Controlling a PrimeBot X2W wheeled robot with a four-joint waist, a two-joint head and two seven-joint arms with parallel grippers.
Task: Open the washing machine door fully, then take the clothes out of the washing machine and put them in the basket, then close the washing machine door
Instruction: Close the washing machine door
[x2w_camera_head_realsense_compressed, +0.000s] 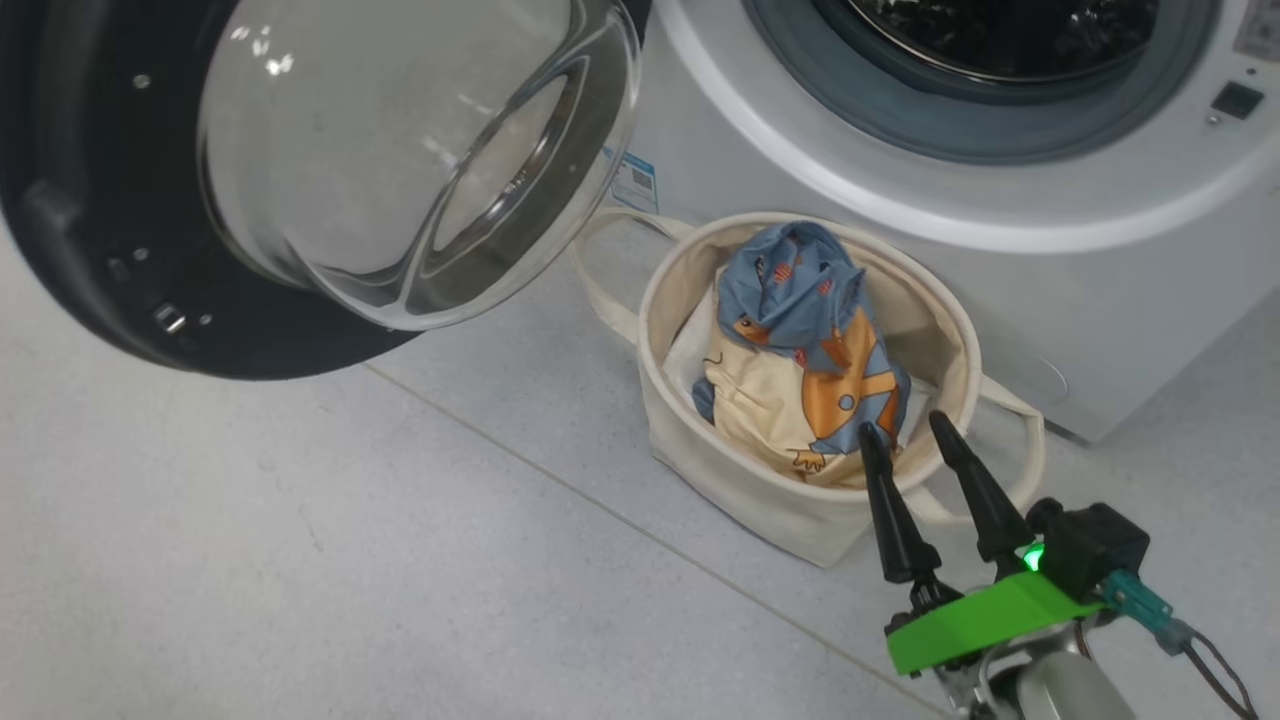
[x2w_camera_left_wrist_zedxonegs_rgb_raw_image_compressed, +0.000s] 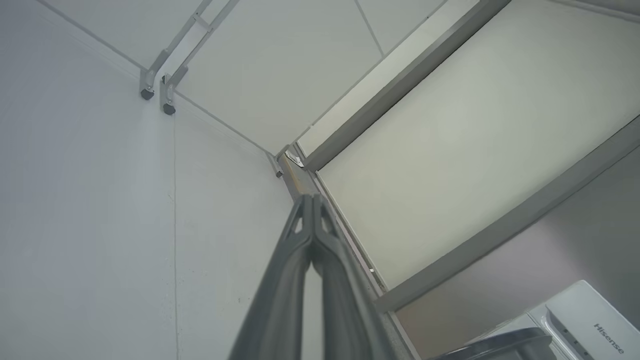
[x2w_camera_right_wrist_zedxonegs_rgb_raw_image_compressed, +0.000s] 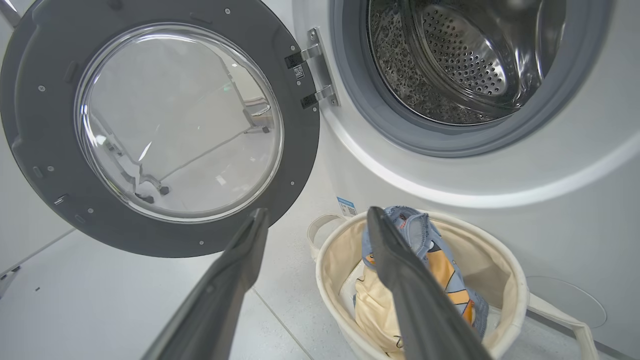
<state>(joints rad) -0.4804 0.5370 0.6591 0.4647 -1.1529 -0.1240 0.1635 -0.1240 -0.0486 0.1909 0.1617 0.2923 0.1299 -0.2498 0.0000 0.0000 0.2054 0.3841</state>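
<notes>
**Pale tiled floor, open door, filled basket**

Grey-white floor tiles (x2w_camera_head_realsense_compressed: 300, 550) with thin grout lines spread matte and smooth beneath everything we see. On them stands the washing machine (x2w_camera_head_realsense_compressed: 1100, 300), a white boxy shell with a rounded raised ring around its opening, a grey rubber seal, and a small blue label (x2w_camera_head_realsense_compressed: 633, 185) low on its front. In the right wrist view we look into its drum (x2w_camera_right_wrist_zedxonegs_rgb_raw_image_compressed: 450, 60), shiny perforated steel with nothing lying in the part we see. The washing machine door (x2w_camera_head_realsense_compressed: 90, 200) hangs swung wide to the left on a metal hinge (x2w_camera_right_wrist_zedxonegs_rgb_raw_image_compressed: 320, 70), its broad dark rim dotted with screws around a bulging bowl of clear glass.

The basket (x2w_camera_head_realsense_compressed: 740, 480), round, soft cream canvas with loop handles, sits on the floor just in front of the machine, below the opening. The clothes (x2w_camera_head_realsense_compressed: 810, 330) lie bunched inside it: crumpled blue fabric with orange figures and a cream panel.

Our right pincer (x2w_camera_head_realsense_compressed: 904, 423) hovers over the basket's near rim on a bright green mount (x2w_camera_head_realsense_compressed: 990, 615), its two tapered dark fingers spread apart and gripping nothing. Our left pincer (x2w_camera_left_wrist_zedxonegs_rgb_raw_image_compressed: 312, 197) has its fingers pressed together, empty, pointing at pale flat panels framed by grey bars.
</notes>
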